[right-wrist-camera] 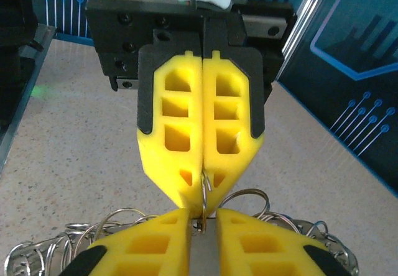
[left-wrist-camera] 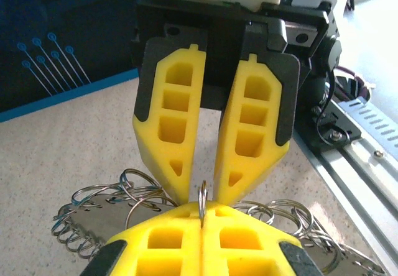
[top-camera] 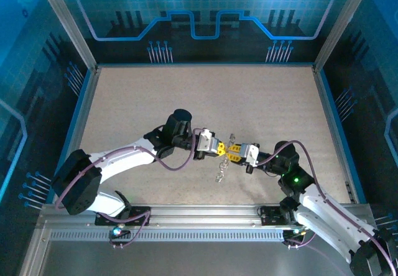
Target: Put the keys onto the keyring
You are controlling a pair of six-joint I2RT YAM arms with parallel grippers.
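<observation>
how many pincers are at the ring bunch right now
2. The left pincer, at the bottom of its own wrist view, is shut on a thin ring of the keyring. The right pincer faces it tip to tip, jaws slightly apart at the same ring.

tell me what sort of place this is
Probably a robot test cell: a speckled table boxed in by blue circuit-print panels on a metal frame, with the left arm and right arm bolted to a rail at its near edge.
</observation>
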